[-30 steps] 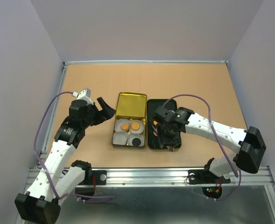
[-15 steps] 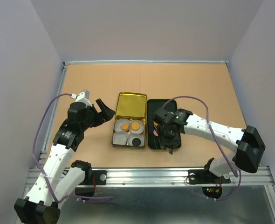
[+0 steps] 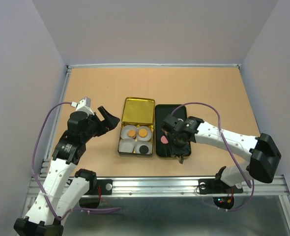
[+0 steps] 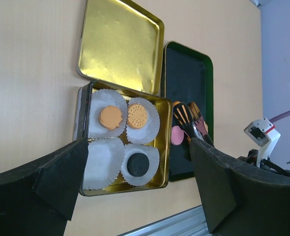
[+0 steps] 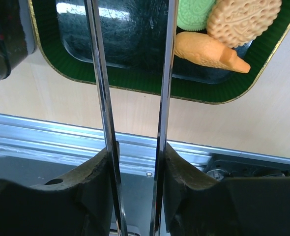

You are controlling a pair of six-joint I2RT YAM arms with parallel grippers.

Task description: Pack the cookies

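Cookies (image 5: pixel 241 17): four loose at near end of tray (image 3: pixel 170 112), three already packed in tin (image 3: pixel 138 110); right arm nearer by far.

Tin just left of tray, with four paper cups (image 4: pixel 103 157): two orange rounds, one dark round, near-left cup bare. Left gripper (image 3: pixel 107 121) hovers left of tin, spread wide, empty. Right gripper (image 5: pixel 132 49) hangs over tray's near end; thin arms of the tongs it holds (image 5: pixel 100 73) part-way apart, bare tray between them where seen, tips out of frame, so cannot tell whether pinching anything. Pink cookie (image 3: pixel 163 139) on tin side of tongs, close by. Green one (image 5: pixel 194 12), round one and fish (image 5: pixel 209 51) off to right of gap, fish lying crosswise to tongs, nose toward tray's near right corner. Right gripper has just closed on the tongs.
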